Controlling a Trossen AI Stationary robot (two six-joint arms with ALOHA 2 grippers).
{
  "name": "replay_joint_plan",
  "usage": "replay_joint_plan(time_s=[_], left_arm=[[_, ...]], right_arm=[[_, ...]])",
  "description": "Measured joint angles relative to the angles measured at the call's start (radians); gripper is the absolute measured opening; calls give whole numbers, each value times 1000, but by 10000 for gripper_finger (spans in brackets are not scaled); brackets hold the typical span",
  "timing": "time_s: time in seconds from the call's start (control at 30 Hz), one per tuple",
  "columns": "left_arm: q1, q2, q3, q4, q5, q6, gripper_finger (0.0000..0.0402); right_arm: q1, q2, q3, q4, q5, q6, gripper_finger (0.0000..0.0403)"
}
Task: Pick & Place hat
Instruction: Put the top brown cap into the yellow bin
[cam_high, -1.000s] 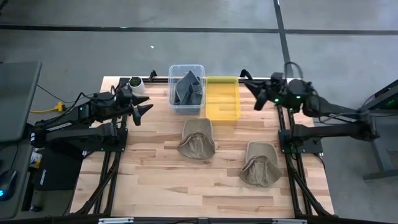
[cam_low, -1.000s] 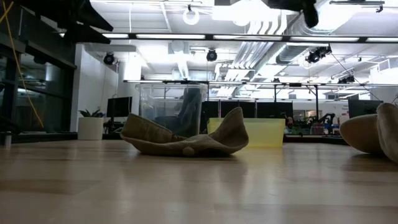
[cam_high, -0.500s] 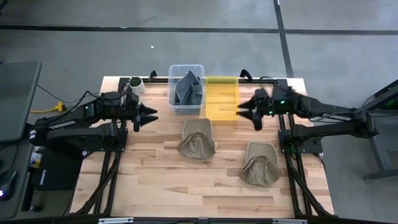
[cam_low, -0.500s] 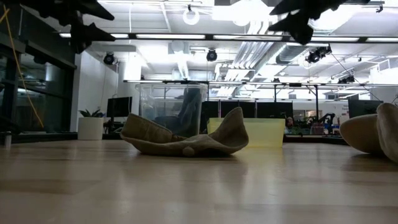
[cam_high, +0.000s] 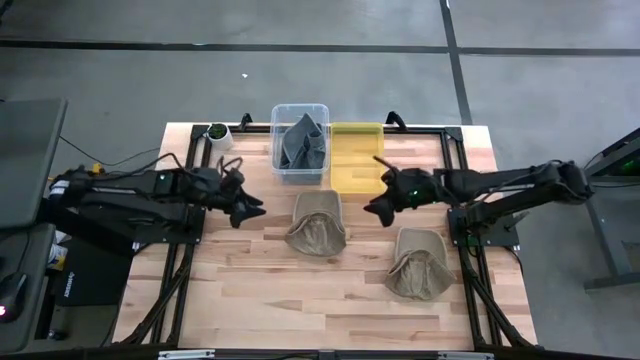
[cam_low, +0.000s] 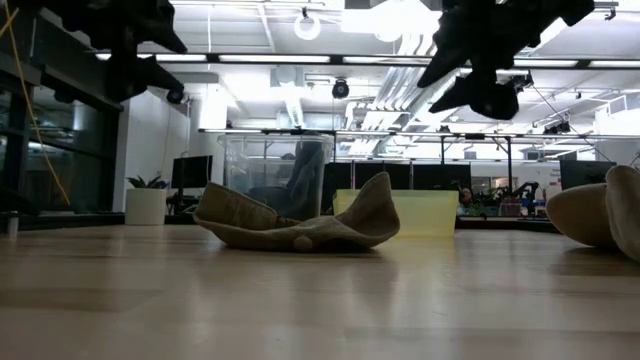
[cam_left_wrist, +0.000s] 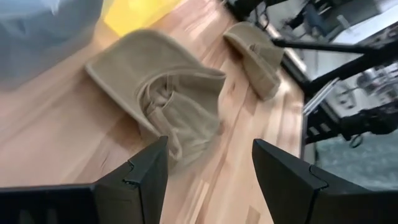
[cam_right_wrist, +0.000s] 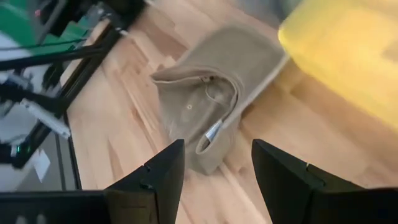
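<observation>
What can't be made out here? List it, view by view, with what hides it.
- High view: what the small white pot at the table's corner holds; too small.
- Low view: the second tan hat is cut off by the picture's edge.
- Low view: the grey item inside the clear bin; the bin's cloudy wall and the near tan hat hide it.
- Right wrist view: the yellow bin is blurred and cut off.

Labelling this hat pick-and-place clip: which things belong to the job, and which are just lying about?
Job: middle hat, right hat, grey hat in the clear bin, yellow bin, left gripper, right gripper.
Lying about: white pot, yellow plug.
</observation>
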Motion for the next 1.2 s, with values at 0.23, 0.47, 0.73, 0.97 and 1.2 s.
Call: replay_joint_plan(time_s=[0.23, 0.47, 0.73, 0.97, 1.2], left_arm=[[-126, 102, 0, 0, -209, -165, 208], [-140, 297, 1, -2, -245, -301, 208], [-140, 519, 49, 18, -196, -346, 208], [-140, 665, 191, 10, -187, -88, 208], [-140, 771, 259, -18, -196, 95, 208]], right_arm=[[37, 58, 0, 6, 56, 129, 182], [30, 34, 0, -108, 130, 213, 182], [26, -17, 0, -276, 175, 221, 181], [26, -37, 0, -332, 174, 148, 181], [26, -37, 0, -356, 171, 62, 181]])
